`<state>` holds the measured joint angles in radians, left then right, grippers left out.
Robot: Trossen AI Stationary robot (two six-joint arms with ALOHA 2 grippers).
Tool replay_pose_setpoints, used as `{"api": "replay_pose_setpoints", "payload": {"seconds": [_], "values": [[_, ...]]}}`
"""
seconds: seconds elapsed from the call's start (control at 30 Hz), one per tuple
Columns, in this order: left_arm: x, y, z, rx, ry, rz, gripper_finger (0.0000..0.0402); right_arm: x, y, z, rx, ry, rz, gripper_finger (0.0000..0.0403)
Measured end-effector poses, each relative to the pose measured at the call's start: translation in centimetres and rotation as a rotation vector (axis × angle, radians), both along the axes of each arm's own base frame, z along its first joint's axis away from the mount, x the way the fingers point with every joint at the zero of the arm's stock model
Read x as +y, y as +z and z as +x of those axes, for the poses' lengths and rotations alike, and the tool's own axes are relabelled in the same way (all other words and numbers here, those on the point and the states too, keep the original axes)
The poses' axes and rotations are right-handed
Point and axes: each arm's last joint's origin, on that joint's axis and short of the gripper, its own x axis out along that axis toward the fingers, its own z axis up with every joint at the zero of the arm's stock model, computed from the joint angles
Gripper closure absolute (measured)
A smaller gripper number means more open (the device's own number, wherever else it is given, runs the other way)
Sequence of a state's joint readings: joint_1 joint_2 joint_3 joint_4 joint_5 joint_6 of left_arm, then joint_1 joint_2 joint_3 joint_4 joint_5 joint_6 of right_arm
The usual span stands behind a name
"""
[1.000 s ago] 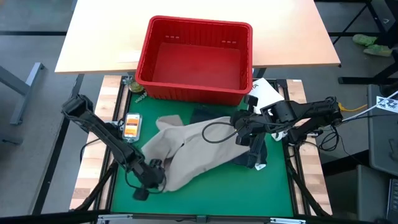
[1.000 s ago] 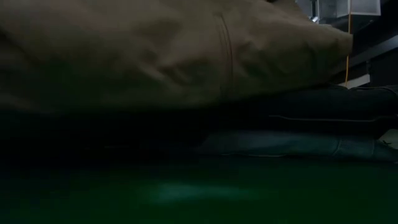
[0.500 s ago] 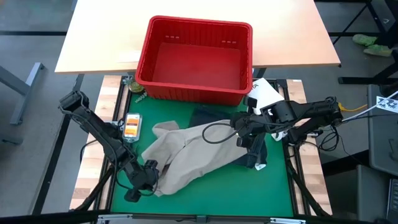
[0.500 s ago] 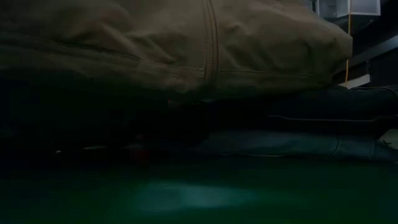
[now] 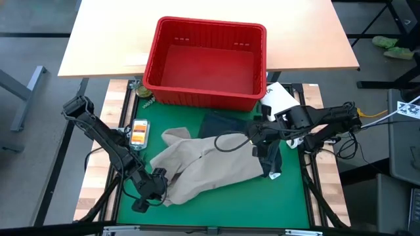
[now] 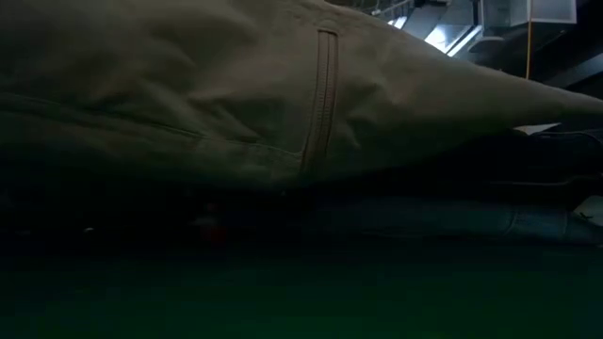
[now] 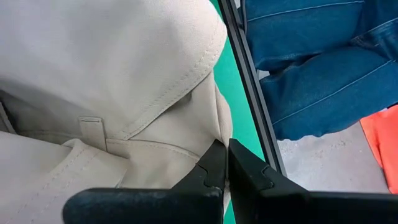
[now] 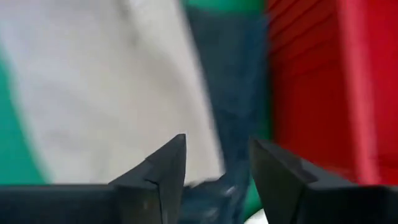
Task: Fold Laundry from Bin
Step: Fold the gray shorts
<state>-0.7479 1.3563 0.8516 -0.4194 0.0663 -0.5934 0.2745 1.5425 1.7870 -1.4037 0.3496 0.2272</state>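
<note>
Tan khaki trousers lie spread across the green mat, filling the low view. My left gripper is at their near-left end, shut on the cloth. My right gripper stands open over their right end; in its wrist view tan cloth and denim show past the fingers. Whether it touches them I cannot tell. Dark blue jeans lie partly under the trousers, flat on the mat. The red bin stands at the far edge, and no garment shows inside it. My left gripper pinches a stitched edge of the trousers between its two fingers, close to a belt loop. The fingers come low from the table's near-left corner. The cloth there stands up in a soft fold, and the remainder lies on the mat.
A small device with an orange screen lies at the mat's left edge. A white packet sits by the bin's right corner. A black cable loop hangs over the trousers. Blue denim shows beyond the table's frame.
My right gripper has opened and let go of the trousers' right end, which has sunk onto the mat. My left gripper has drawn toward the near-left corner, still shut, pulling the trousers' left end with it.
</note>
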Motion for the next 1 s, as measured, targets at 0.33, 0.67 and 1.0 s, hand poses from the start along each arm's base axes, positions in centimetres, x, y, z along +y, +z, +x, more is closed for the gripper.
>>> {"api": "replay_pose_setpoints", "payload": {"seconds": [0.33,0.67,1.0], "values": [[0.1,0.0,0.1,-0.01,0.019,0.01,0.0399,4.4,-3.0,-0.7,0.167,0.127,0.155,0.0226],[0.0,0.1,0.2,-0.029,0.034,0.013,0.0399,12.5,-10.9,-1.4,0.19,0.326,-0.039,0.0226],[0.1,0.1,0.2,-0.031,0.061,0.015,0.0399,15.4,-17.5,0.0,0.299,0.34,-0.29,0.0226]]}}
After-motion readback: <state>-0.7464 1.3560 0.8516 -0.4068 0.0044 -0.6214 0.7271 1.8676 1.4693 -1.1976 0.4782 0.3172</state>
